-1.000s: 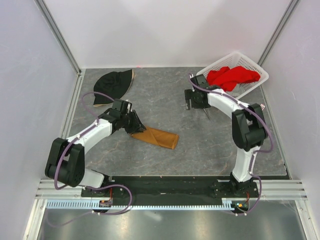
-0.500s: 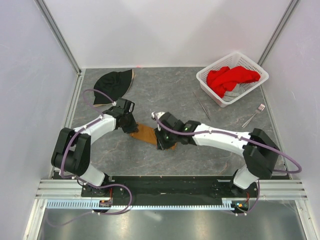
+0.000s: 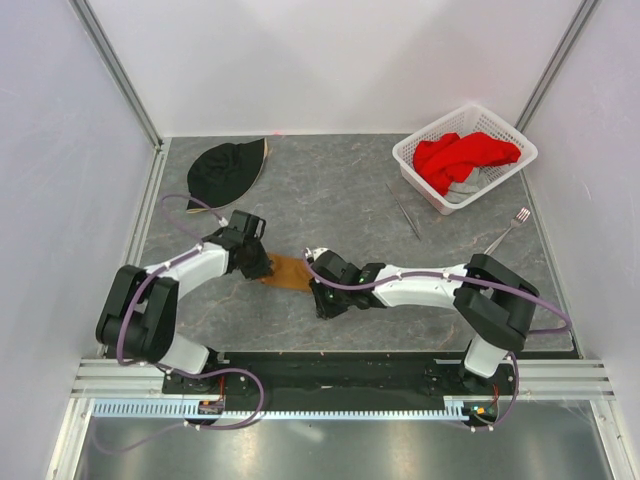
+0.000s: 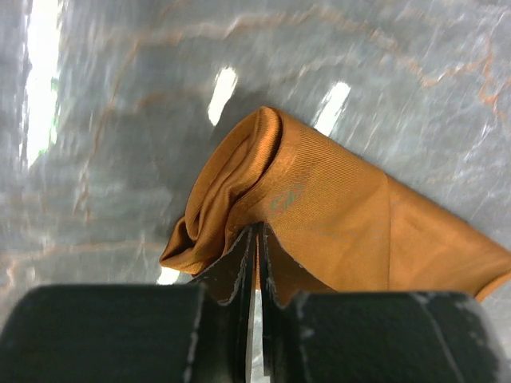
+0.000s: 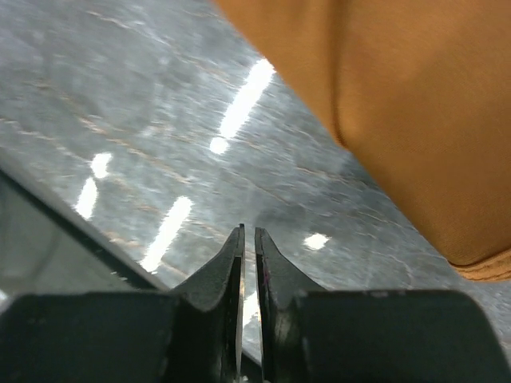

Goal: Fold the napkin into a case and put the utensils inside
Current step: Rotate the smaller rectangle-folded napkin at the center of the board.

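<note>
Left wrist | left jaws are pinching the napkin [image 4: 319, 207] at its bunched left end, nearly closed | right jaws are pointing narrow and empty at the table [image 5: 120, 96] beside it

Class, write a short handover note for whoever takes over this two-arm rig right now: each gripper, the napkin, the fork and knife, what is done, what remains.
Left gripper: shut on a fold at the napkin edge.
Right gripper: shut, holding nothing, over the table beside the napkin.
Napkin: a bunched oblong, mid-table.
Fork and knife: on the table at far right, apart from the napkin.
Done: napkin partly folded.
Left: finish the fold, then slide both in.
</note>
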You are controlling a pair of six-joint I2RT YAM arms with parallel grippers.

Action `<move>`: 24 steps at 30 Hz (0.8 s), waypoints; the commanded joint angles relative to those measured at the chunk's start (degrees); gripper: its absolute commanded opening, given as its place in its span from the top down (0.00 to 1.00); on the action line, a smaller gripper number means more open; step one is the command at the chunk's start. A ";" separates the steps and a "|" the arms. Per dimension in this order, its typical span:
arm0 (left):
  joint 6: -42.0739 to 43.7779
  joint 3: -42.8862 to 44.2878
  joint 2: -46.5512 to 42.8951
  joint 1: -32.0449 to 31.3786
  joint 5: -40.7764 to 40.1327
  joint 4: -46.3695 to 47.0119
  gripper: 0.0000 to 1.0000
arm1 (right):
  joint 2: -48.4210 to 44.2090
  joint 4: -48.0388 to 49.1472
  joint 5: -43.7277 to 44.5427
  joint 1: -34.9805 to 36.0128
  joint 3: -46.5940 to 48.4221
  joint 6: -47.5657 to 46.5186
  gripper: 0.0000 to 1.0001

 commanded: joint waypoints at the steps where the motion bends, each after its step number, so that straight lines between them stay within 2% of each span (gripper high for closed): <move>1: -5.36 -7.10 -5.55 -0.66 1.09 -2.69 0.90 | 0.50 3.85 4.98 -0.55 -2.00 1.59 0.86; 6: -12.48 -12.57 -12.69 -2.33 5.13 -2.78 0.90 | 1.12 5.43 5.68 -3.97 -3.94 2.21 0.87; 11: -18.97 -16.09 -17.79 -8.56 6.02 -3.04 0.90 | 3.49 6.05 5.24 -7.92 -1.84 -0.16 0.87; 18: -27.07 -17.93 -19.20 -18.49 4.97 -2.69 0.90 | 12.44 4.04 3.84 -10.30 9.93 -6.31 0.87; 22: -27.61 -16.89 -19.55 -19.65 4.61 -2.95 0.90 | 14.48 0.87 3.40 -10.92 14.86 -7.64 0.87; 24: -26.73 -14.79 -20.34 -19.65 4.00 -3.83 0.90 | 13.00 -0.36 3.57 -11.53 15.05 -7.46 0.82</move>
